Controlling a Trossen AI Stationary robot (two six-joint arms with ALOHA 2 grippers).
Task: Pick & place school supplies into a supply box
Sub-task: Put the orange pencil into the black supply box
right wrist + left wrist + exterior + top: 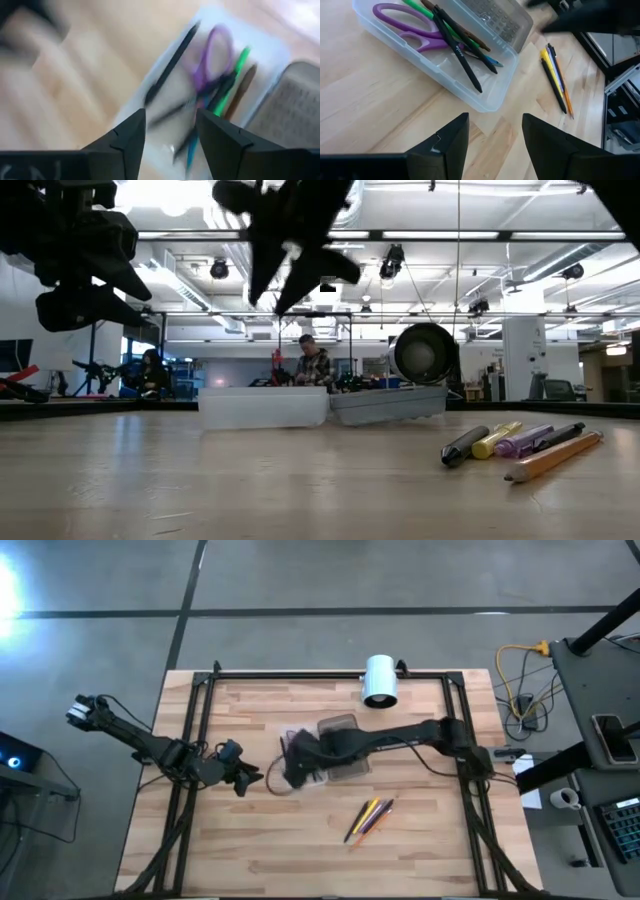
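The supply box (485,102), a clear shallow tray, rests flat on the table, with its dotted grey lid (495,17) open to its right. Inside lie purple-handled scissors (402,22), a green pen (227,85), black pens (462,60) and a blue one. Several more pens and pencils (370,818) (black, yellow, purple, orange) lie on the table to the box's near right. My right gripper (170,130) hovers open above the box's left end (290,765), holding nothing. My left gripper (495,130) hangs open above the table, left of the box (245,778).
A white cylinder (380,680) lies at the table's far edge, behind the box. Black frame rails (195,720) run along the table's left, right and far sides. Bare wood spreads along the near side. People sit in the room far behind the table (312,365).
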